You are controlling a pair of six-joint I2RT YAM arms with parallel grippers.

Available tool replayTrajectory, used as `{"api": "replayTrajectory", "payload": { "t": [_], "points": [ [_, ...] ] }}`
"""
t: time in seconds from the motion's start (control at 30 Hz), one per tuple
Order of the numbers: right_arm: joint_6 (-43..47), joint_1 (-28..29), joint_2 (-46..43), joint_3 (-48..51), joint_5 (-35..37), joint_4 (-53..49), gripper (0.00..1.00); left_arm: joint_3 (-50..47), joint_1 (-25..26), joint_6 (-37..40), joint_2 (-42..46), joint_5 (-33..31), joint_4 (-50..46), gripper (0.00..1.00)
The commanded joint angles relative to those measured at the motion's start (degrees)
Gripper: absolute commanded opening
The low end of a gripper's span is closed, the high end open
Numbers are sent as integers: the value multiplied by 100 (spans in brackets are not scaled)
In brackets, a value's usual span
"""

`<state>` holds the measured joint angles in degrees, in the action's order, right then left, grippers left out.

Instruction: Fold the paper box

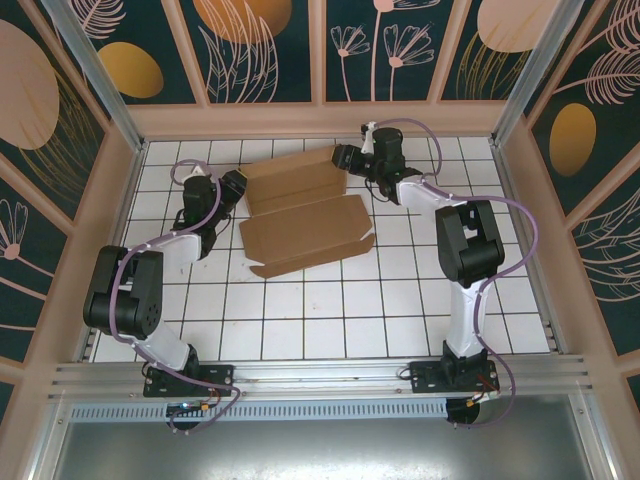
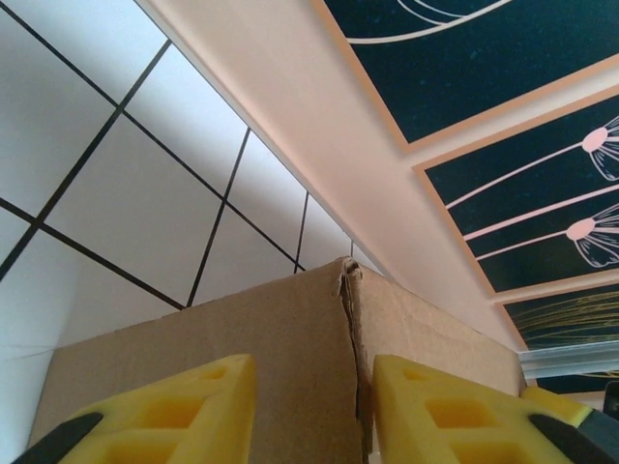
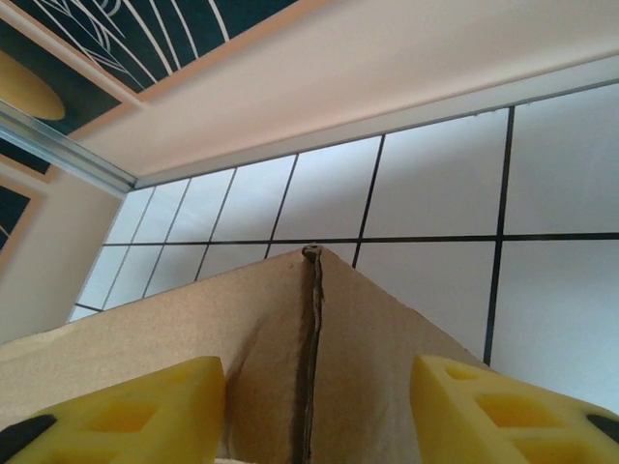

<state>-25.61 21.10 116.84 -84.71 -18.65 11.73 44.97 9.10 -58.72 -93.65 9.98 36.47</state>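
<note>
- the paper box [image 1: 303, 212] lies on the white tiled table [image 1: 300, 320], just toward 12 o'clock from the table's middle, its long side slanting up from 8 o'clock to 2 o'clock.
- its broad panel toward 6 o'clock lies flat, with small flaps at both short ends; the narrower part toward 12 o'clock looks raised along its creases.
- the left gripper [image 1: 236, 184] is at the box's 9 o'clock end, the arm reaching in from 7 o'clock.
- in the left wrist view the left gripper [image 2: 314, 418] has its yellow fingers [image 2: 184, 411] partway closed, one on each side of an upright cardboard corner of the paper box [image 2: 290, 348]; a split seam runs between them with a gap on the left finger's side, so the jaws do not have hold of it yet.
- the right gripper [image 1: 346, 158] is at the box's 2 o'clock corner, the arm coming from 5 o'clock.
- in the right wrist view the right gripper [image 3: 317, 418] stands somewhat wider, its fingers [image 3: 503, 411] straddling another raised corner of the paper box [image 3: 261, 329], whose two panels slope out to the finger faces; it appears open around that corner.
- dark patterned wall panels [image 1: 265, 50] stand beyond the table at 12 o'clock.
</note>
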Motion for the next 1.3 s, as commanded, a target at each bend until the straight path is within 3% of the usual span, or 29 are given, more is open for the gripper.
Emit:
{"api": "replayTrajectory", "payload": {
  "t": [0.0,0.23,0.37,0.47,0.7,0.87,0.97,1.13,1.17,1.27],
  "points": [
    [313,66,84,-480,352,-1032,54,-64,34,-232,32,553,-211,38],
    [492,-174,631,-1839,311,-2136,67,-271,532,-761,311,952,-90,46],
    [614,-205,668,-2244,454,-2472,72,-387,1038,-997,259,1166,90,53],
    [677,-270,508,-2257,627,-2597,75,-473,1122,-1054,474,1212,121,57],
    [730,-543,-305,-1644,946,-2536,75,90,1111,539,1625,258,-1729,69],
    [534,-641,-874,-989,846,-2240,74,738,788,1181,1638,-377,-2310,72],
    [397,-625,-1138,-450,787,-1999,64,1045,431,1228,1235,-687,-2355,62],
    [190,-612,-1471,338,784,-1700,34,2368,161,1862,-398,-295,-2737,5],
    [174,-603,-1488,398,804,-1728,32,2598,162,1955,-819,-51,-2809,0],
    [191,-589,-1476,486,798,-1868,28,3013,168,1963,-1627,605,-2949,0]
  ]
}}
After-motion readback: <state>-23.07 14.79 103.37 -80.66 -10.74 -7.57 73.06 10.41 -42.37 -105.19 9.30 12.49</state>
